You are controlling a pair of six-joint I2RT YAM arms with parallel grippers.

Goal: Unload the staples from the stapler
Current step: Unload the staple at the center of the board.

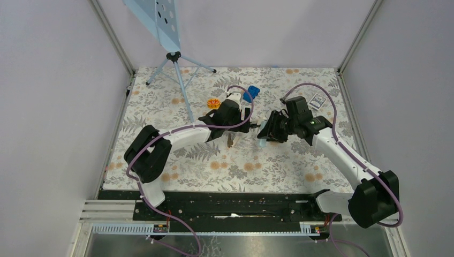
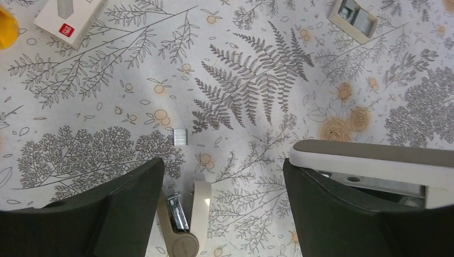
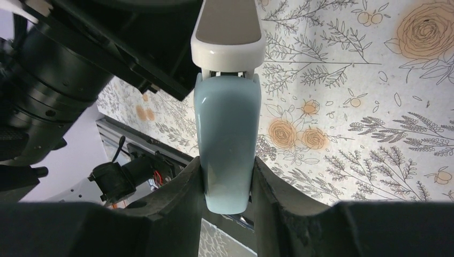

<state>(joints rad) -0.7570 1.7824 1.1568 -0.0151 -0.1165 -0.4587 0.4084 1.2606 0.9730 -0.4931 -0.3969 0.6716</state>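
Staples, a tiny silvery metal strip [image 2: 178,137], are lying on the floral tablecloth [image 2: 257,80] just ahead of the left gripper [image 2: 223,170], which is hanging wide open and empty. Right gripper [image 3: 227,179] is clamping the pale blue and cream plastic stapler [image 3: 227,128].

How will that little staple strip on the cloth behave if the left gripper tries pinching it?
The staples lie flat and low on the tablecloth, so they would probably skid rather than lift. The strip looks stiff but, being tiny, likely very light. Its flat shape should not roll.
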